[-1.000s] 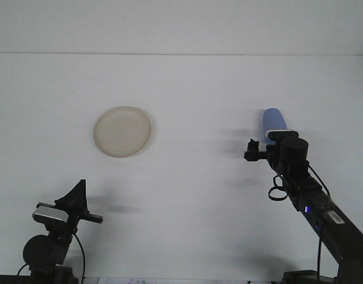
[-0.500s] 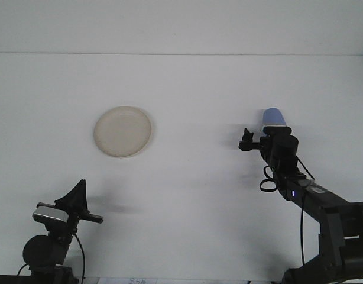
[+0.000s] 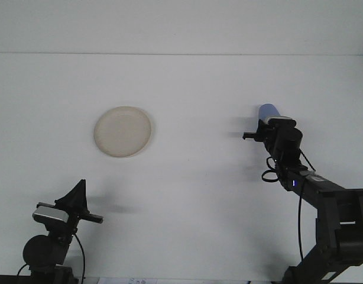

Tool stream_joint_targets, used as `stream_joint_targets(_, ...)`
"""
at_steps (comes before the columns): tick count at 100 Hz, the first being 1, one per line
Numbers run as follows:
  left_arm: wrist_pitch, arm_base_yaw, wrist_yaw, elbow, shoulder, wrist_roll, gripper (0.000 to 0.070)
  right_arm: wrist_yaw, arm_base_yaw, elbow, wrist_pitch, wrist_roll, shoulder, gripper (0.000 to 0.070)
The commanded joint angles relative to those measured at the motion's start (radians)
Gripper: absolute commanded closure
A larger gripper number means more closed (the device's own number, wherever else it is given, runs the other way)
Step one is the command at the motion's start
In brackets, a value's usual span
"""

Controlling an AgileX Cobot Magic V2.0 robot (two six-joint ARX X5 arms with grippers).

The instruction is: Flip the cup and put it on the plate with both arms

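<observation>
White tabletop (image 3: pixel 187 195), early days: the right gripper (image 3: pixel 270 121) is at the blue cup (image 3: pixel 268 111), grip hidden from view, the left gripper (image 3: pixel 78 198) parked, its grip unclear, the cream plate (image 3: pixel 122 131) bare and well apart.

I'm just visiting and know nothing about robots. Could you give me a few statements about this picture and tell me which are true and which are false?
1. The plate has nothing on it. True.
2. The blue cup stands on the plate. False: it is far off to the right, at the right gripper.
3. The left gripper is beside the cup. False: it sits low at the near left, away from cup and plate.
4. The plate lies left of the cup. True.
</observation>
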Motion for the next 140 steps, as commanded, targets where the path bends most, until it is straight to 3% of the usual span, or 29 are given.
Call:
stream_joint_targets(1,0.010,0.000,-0.003,-0.019,-0.001,-0.001,0.0687,-0.003,0.003,0.016,-0.008,0.010,0.024,0.0700)
stream_joint_targets(10,0.010,0.000,-0.003,-0.019,-0.001,-0.001,0.0688,-0.012,0.006,0.016,-0.079,-0.018,-0.015,0.0700)
stream_joint_targets(22,0.010,0.000,-0.003,-0.019,-0.001,-0.001,0.0687,-0.027,0.040,0.017,-0.190,-0.114,-0.131,0.0700)
stream_joint_targets(31,0.010,0.000,-0.003,-0.019,-0.001,-0.001,0.0687,-0.039,0.063,0.029,-0.317,-0.128,-0.261,0.0700)
stream_joint_targets(43,0.010,0.000,-0.003,-0.019,-0.001,-0.001,0.0687,-0.164,0.082,0.121,-0.651,-0.145,-0.426,0.0700)
stream_joint_targets(51,0.010,0.000,-0.003,-0.019,-0.001,-0.001,0.0687,-0.268,0.096,0.239,-0.935,-0.210,-0.504,0.0700)
stream_joint_targets(61,0.010,0.000,-0.003,-0.019,-0.001,-0.001,0.0687,-0.279,0.133,0.405,-1.241,-0.316,-0.536,0.0700)
stream_joint_targets(80,0.010,0.000,-0.003,-0.019,-0.001,-0.001,0.0687,-0.173,0.266,0.662,-1.654,-0.413,-0.503,0.0700)
stream_joint_targets(100,0.010,0.000,-0.003,-0.019,-0.001,-0.001,0.0687,-0.005,0.460,0.731,-1.896,-0.451,-0.396,0.0700)
stream_joint_targets(140,0.010,0.000,-0.003,-0.019,-0.001,-0.001,0.0688,0.060,0.796,0.731,-1.949,-0.472,-0.073,0.0700)
